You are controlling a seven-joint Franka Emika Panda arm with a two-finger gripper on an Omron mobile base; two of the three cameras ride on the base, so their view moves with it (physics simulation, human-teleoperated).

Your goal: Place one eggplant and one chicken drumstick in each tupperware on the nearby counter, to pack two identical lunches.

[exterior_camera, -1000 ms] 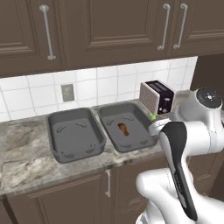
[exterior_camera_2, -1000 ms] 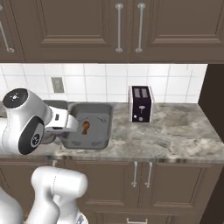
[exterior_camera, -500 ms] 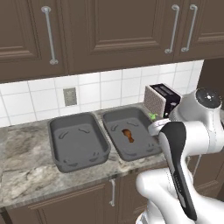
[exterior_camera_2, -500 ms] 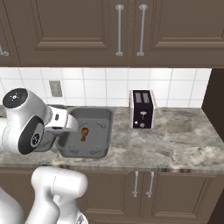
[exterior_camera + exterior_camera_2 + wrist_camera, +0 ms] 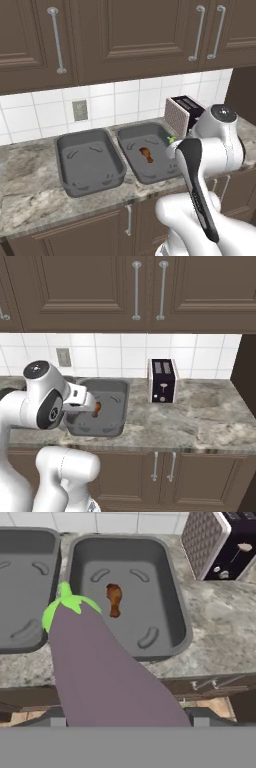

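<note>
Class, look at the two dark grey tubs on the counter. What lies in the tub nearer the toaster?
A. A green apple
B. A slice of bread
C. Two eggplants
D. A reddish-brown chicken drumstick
D: a small reddish-brown drumstick lies on the floor of the tub beside the toaster.

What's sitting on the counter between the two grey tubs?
Nothing: left base view shows the left tupperware and right tupperware side by side, with bare counter between them.

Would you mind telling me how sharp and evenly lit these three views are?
Left base view: soft, even light, no glare, faint shading inside the tupperwares. Right base view: equally flat, the toaster crisp. Hand view: the eggplant looms large and stretched by nearness, the drumstick beyond it slightly soft.
</note>
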